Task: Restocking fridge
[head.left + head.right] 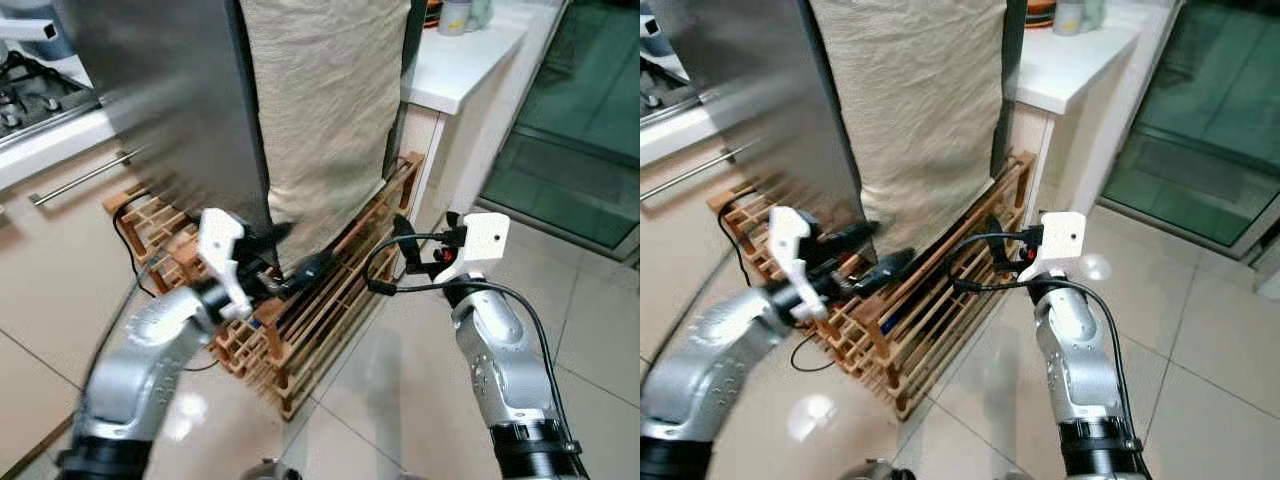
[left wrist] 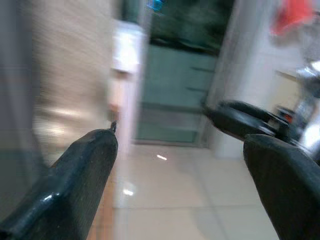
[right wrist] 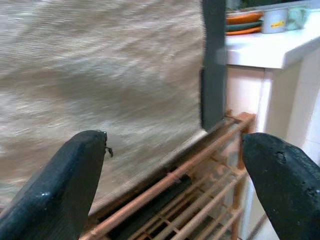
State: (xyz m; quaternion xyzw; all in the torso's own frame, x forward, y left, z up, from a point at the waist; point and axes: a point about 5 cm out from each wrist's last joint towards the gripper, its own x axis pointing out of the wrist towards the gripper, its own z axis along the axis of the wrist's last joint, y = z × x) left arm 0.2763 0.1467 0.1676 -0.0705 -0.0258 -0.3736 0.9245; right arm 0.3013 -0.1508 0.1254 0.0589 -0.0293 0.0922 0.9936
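The fridge (image 1: 170, 110), steel-sided with a beige cloth (image 1: 325, 110) hanging down its front, stands on a wooden slatted rack (image 1: 330, 290) on the tiled floor (image 1: 400, 390). The left gripper (image 1: 290, 255) is raised at the fridge's lower corner, just beside the cloth's bottom edge, fingers spread and holding nothing. The right gripper (image 1: 405, 235) hovers near the rack's right end, below the white counter (image 1: 460, 70), fingers (image 3: 65, 185) apart and empty, pointed at the cloth-covered front.
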